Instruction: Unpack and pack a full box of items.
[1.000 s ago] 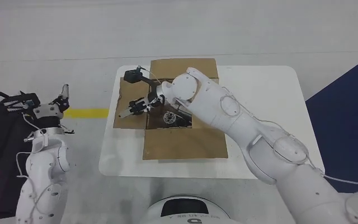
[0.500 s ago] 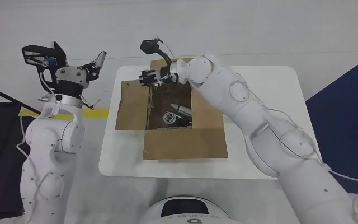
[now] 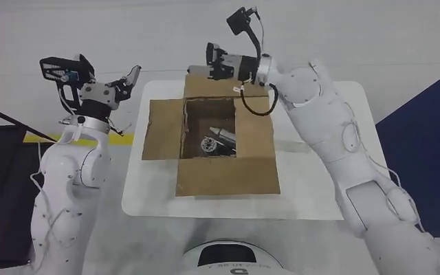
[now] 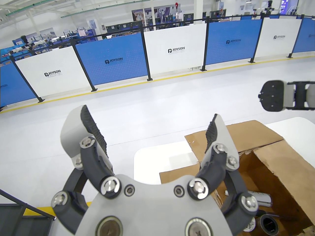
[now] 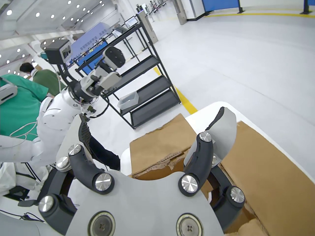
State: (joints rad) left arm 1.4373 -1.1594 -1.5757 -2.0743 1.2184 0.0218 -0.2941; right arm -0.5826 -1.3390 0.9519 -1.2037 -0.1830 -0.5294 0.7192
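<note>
An open cardboard box point(image 3: 227, 177) sits on the white table point(image 3: 316, 124) with its flaps spread flat. Inside lie several items, among them a silvery cylinder point(image 3: 218, 130) and a dark round part point(image 3: 207, 144); the left wrist view shows them as a pale cylinder point(image 4: 261, 199) and a black tube point(image 4: 268, 224). My right gripper point(image 3: 201, 69) point(image 5: 153, 121) hangs open and empty over the box's far flap point(image 5: 160, 143). My left gripper point(image 3: 110, 81) point(image 4: 150, 124) is open and empty, raised off the table's far left corner.
A black shelf rack point(image 5: 145, 87) holding a small grey bin point(image 5: 128, 99) stands on the floor beyond the table's left side. A yellow floor line point(image 3: 31, 137) runs there too. Bare table surface lies right of the box.
My right gripper has risen out of the box area and pulled back to above the far flap. My left arm has swung up from low at the left to beside the table.
</note>
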